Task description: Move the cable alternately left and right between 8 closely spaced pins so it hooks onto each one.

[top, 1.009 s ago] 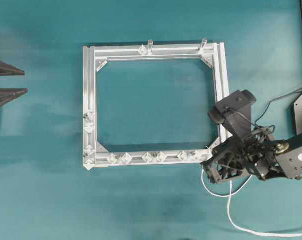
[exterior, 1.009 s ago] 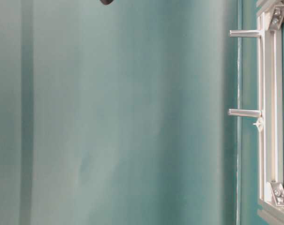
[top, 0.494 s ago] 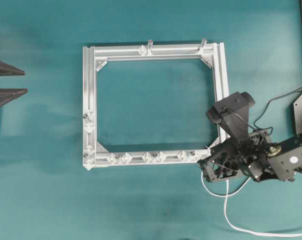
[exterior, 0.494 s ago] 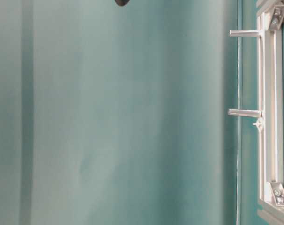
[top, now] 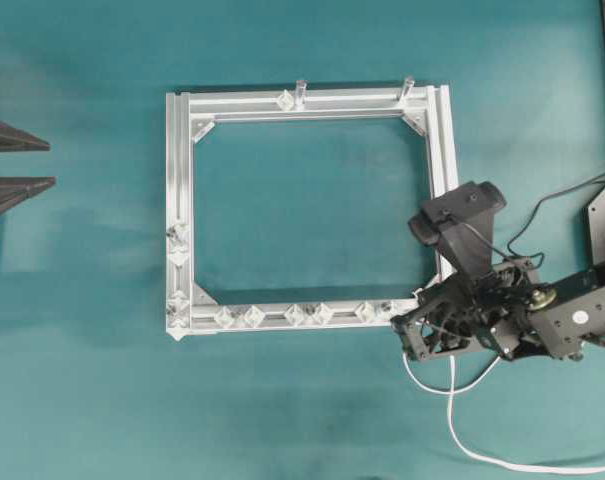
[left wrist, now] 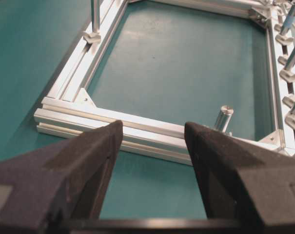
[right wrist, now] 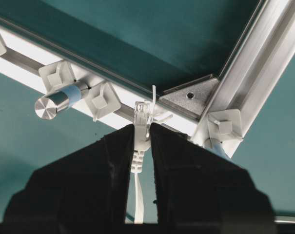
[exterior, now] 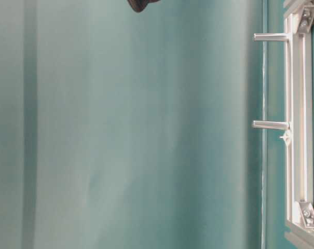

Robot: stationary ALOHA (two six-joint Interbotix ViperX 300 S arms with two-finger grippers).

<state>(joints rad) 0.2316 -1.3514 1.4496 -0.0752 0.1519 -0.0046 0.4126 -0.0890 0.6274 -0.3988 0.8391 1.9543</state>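
The white cable [top: 460, 430] trails from the bottom right of the mat up into my right gripper [top: 412, 325]. That gripper is shut on the cable's small plug [right wrist: 141, 127], which stands just off the lower right corner of the aluminium frame [top: 179, 160]. Whitish pins [top: 309, 314] sit in pairs along the bottom rail, and more pins [top: 178, 246] line the left rail. Two pins [right wrist: 102, 100] flank a metal post close to the plug. My left gripper [top: 50, 164] waits at the left edge, open and holding nothing [left wrist: 153, 129], facing the frame [left wrist: 137, 122].
Two upright pegs [top: 301, 88] stand on the top rail and show side-on in the table-level view [exterior: 271, 125]. A dark wire [top: 552, 200] and black hardware [top: 602, 215] lie at the right edge. A corner bracket [right wrist: 191, 97] sits beyond the plug.
My right gripper has carried the plug slightly left and up, closer to the frame's lower right corner. The left gripper has stayed still.
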